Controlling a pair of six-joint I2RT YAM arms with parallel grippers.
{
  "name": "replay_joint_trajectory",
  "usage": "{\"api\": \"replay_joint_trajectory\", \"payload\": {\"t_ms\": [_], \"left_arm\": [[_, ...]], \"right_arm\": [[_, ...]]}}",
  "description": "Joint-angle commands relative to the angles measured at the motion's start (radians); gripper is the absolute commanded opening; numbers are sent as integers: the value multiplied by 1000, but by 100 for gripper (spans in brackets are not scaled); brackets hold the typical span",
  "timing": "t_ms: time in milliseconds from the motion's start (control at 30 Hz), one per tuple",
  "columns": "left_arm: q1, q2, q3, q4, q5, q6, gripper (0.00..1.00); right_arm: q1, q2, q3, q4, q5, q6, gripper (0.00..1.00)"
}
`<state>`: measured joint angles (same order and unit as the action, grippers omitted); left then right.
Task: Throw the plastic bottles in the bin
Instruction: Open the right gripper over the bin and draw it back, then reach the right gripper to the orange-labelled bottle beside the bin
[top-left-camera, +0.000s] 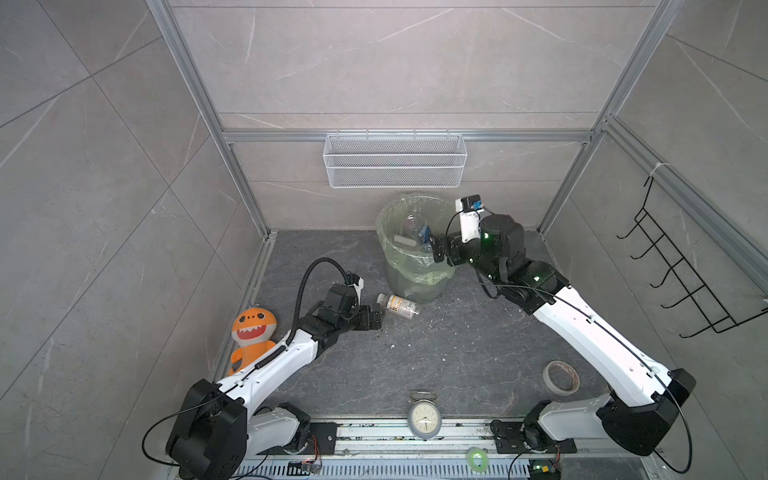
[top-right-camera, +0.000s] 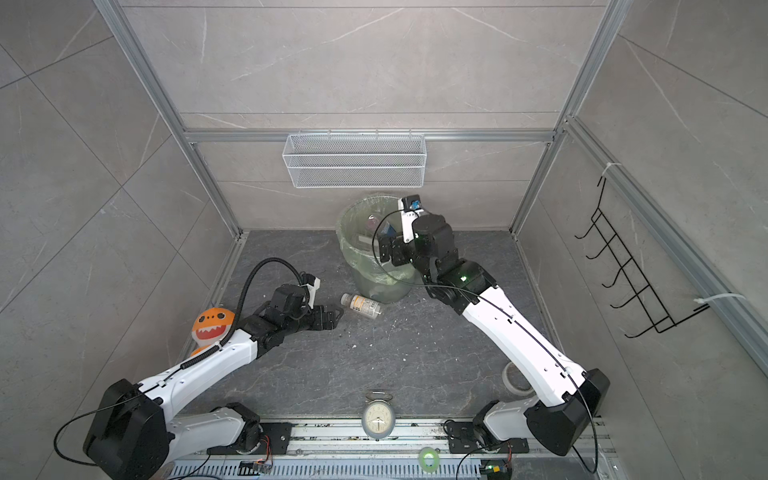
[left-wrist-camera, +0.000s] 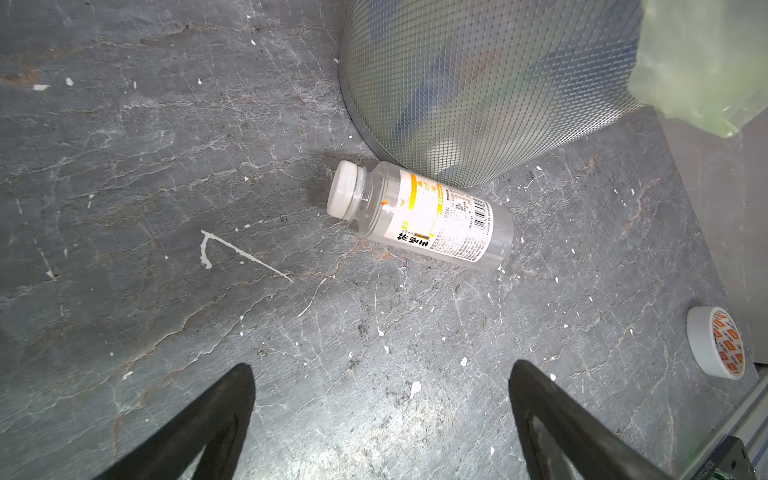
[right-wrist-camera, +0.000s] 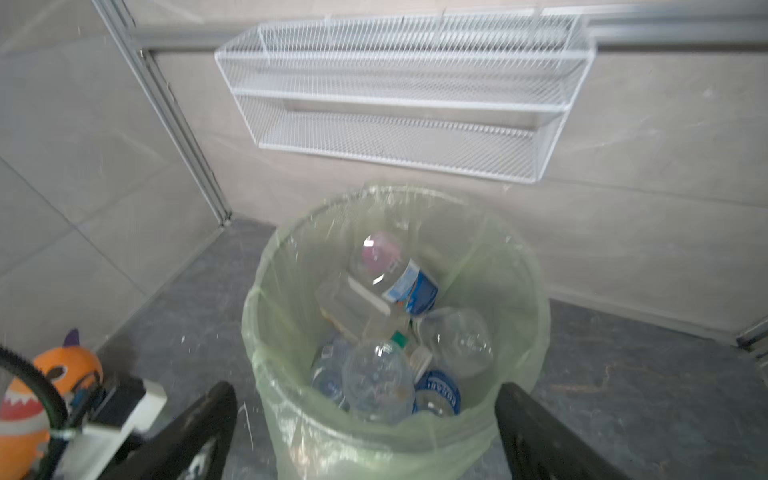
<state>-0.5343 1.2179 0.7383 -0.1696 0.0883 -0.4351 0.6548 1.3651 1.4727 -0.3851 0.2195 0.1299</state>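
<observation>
Slate-textured grey floor (top-left-camera: 457, 340) carries the round bin (top-left-camera: 411, 286) at twelve o'clock in both top views, its fine metal mesh wall lined with a filmy light-green bag (right-wrist-camera: 511, 266) folded over the rim. Clear, crumpled plastic bottles (right-wrist-camera: 409, 286) with blue labels lie heaped inside. One smooth cylindrical bottle (left-wrist-camera: 428, 218), clear with a white cap and white-and-yellow label, lies on its side just beside the bin's foot at seven o'clock. Left gripper (left-wrist-camera: 380, 370), black tapered jaws spread wide and empty, sits near that bottle's cap at eight o'clock. Right gripper (right-wrist-camera: 365, 388) hangs over the bin's three o'clock rim, jaws wide apart, holding nothing
</observation>
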Motion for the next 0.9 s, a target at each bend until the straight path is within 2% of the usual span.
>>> {"api": "replay_joint_trajectory", "payload": {"t_ms": [0, 500, 867], "left_arm": [[-3, 24, 54, 44, 19, -10, 97], [-3, 57, 100, 3, 19, 17, 97], [-2, 34, 133, -59, -4, 43, 97]], "right_arm": [[48, -53, -88, 25, 0, -32, 99], [189, -185, -436, 99, 63, -12, 99], [228, -154, -560, 153, 74, 34, 99]]}}
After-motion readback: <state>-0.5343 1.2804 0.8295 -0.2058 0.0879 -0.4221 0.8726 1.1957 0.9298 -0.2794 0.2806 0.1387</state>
